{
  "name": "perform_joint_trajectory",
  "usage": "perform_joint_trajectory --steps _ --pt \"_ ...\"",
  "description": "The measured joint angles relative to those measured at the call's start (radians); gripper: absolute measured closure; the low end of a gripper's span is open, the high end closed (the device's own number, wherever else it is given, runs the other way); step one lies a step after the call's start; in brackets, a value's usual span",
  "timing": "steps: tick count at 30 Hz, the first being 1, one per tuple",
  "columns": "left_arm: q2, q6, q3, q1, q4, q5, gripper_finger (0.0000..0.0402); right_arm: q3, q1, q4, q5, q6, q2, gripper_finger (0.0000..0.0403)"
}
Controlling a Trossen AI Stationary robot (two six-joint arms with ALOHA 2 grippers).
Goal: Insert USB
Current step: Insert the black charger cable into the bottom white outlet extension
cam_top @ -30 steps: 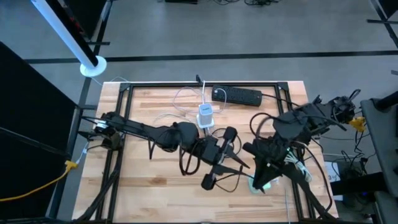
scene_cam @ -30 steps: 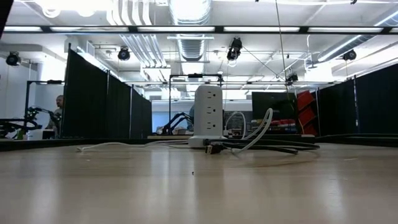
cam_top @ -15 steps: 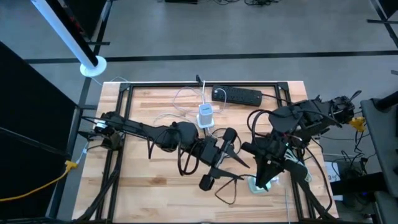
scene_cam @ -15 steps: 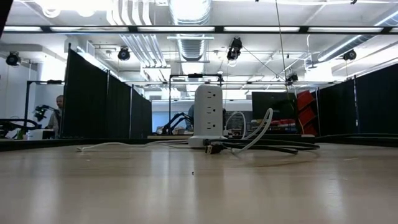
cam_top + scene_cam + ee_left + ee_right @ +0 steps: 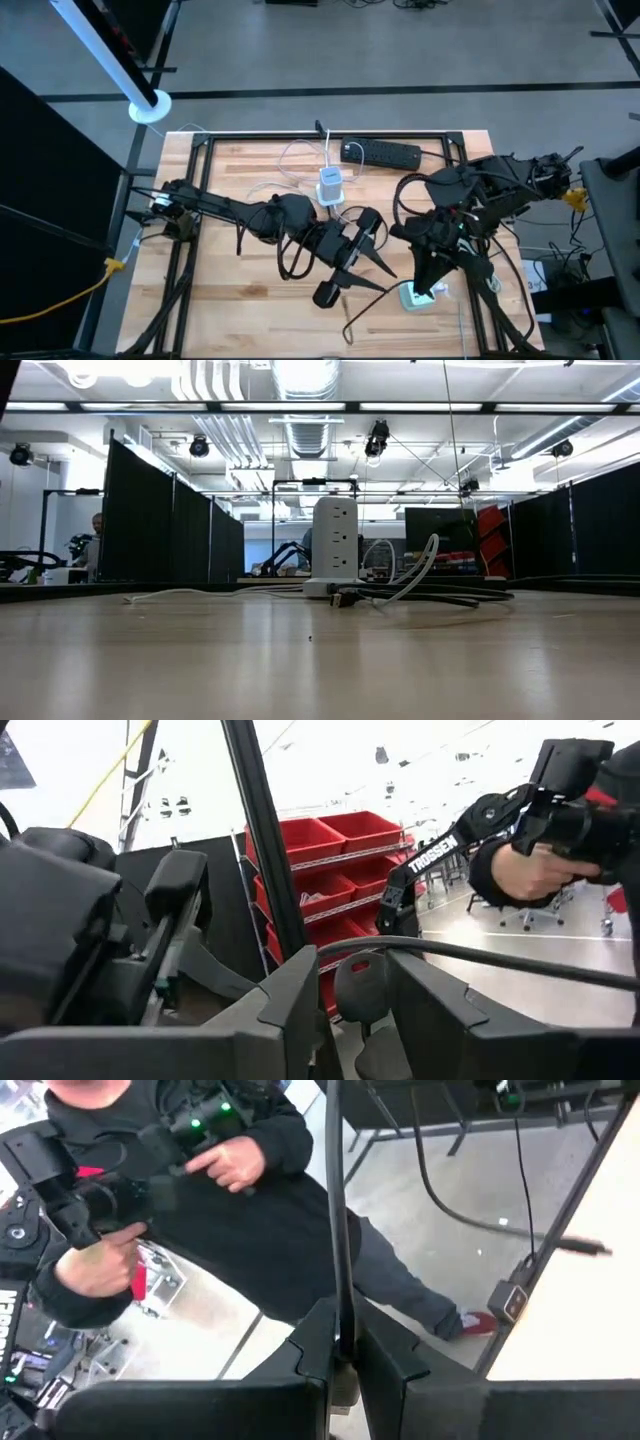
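Note:
A thin black USB cable (image 5: 352, 322) runs between my two grippers over the table's near right part, and its slack loop droops toward the near edge. My left gripper (image 5: 383, 268) reaches in from the left and is part open by this cable (image 5: 470, 955). My right gripper (image 5: 420, 288) comes in from the right, shut on the same cable (image 5: 338, 1210). A small white outlet block with pale green sides (image 5: 415, 297) lies on the table below the right gripper. A white power tower (image 5: 330, 187) stands upright toward the far side, also in the low view (image 5: 335, 540). My left gripper has the black cable just past its two fingers (image 5: 300, 995), beside a rounded black part (image 5: 360, 985); from there the cable runs level and clear of the table. My right gripper pinches the thin cable (image 5: 340, 1315) between its two fingers (image 5: 315, 1340), and the cable runs straight on past them.
A black power strip (image 5: 380, 153) lies along the far edge, and white cords (image 5: 290, 160) trail from the tower. Dark cables (image 5: 420, 598) lie beside the tower. Past the table a person (image 5: 230, 1200) holds hand controllers. Bare wood (image 5: 240, 290) shows at the near left.
The cable's slack loop has grown and sagged toward the table's near edge. My left gripper has shifted slightly toward the near left, and my right arm has drawn in a little toward the left. My right gripper has stayed shut, and my left has opened slightly.

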Motion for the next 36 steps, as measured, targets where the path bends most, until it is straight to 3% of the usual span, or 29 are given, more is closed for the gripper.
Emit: perform_joint_trajectory --steps 9,14,19,27,36 --pt "-0.001 0.010 0.000 -0.011 0.069 -0.006 0.0282 0.001 -0.014 -0.024 0.000 0.009 -0.002 0.0387" --pt "-0.001 0.013 0.000 -0.009 0.075 -0.062 0.0268 0.001 -0.014 -0.033 0.001 0.017 -0.002 0.0387" --pt "-0.012 0.063 0.000 0.006 -0.036 -0.070 0.0262 0.018 -0.011 -0.008 -0.030 0.028 -0.004 0.0387" --pt "-0.071 0.195 0.001 0.030 -0.191 -0.286 0.0288 0.114 0.030 -0.006 -0.057 0.027 -0.005 0.0387" --pt "-0.043 0.181 0.000 0.027 -0.122 -0.250 0.0309 0.171 -0.017 -0.019 0.009 -0.022 -0.005 0.0387"
